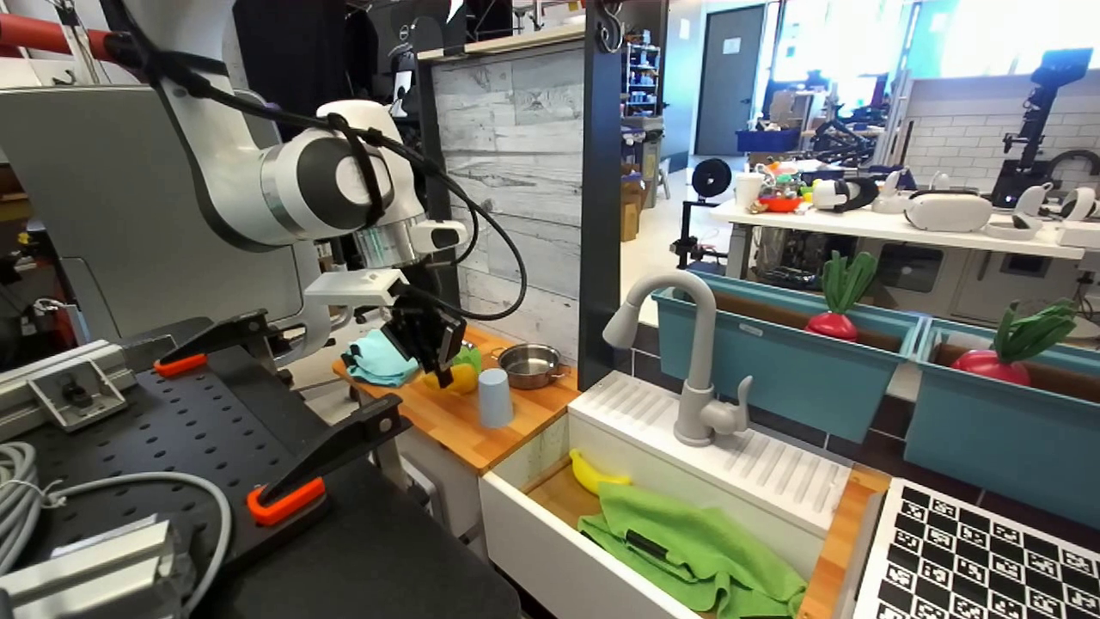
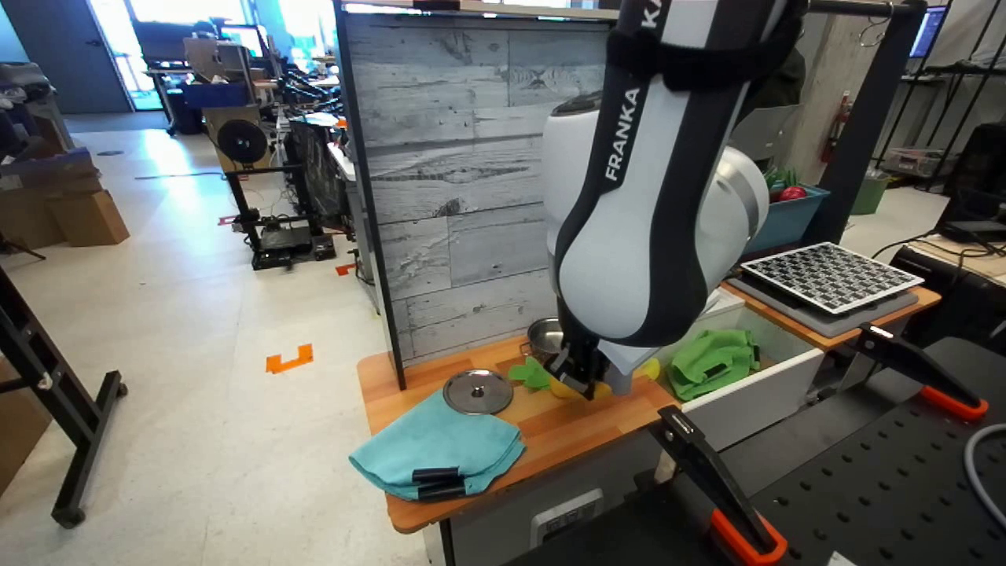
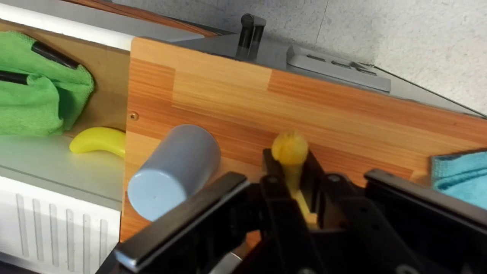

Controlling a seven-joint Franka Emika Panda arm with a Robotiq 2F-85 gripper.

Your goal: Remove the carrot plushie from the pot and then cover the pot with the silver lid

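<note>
The carrot plushie (image 1: 462, 378) is yellow with green leaves and is low over the wooden counter in both exterior views (image 2: 559, 388). My gripper (image 1: 445, 357) points down and is shut on it. In the wrist view its yellow end (image 3: 290, 146) shows pinched between the fingertips (image 3: 289, 163). I cannot tell whether it touches the counter. The pot (image 1: 530, 378) stands uncovered at the back of the counter, its visible inside empty; it is partly hidden by the arm in an exterior view (image 2: 541, 339). The silver lid (image 2: 478, 391) lies flat beside the teal cloth, partly over its edge.
An upside-down light-blue cup (image 1: 496, 398) stands close to the gripper and pot; it also shows in the wrist view (image 3: 163, 190). A teal cloth (image 2: 440, 440) lies at the counter's end. The sink holds a yellow banana (image 1: 593, 473) and green cloth (image 1: 687, 542). A plank wall (image 2: 456, 173) rises behind.
</note>
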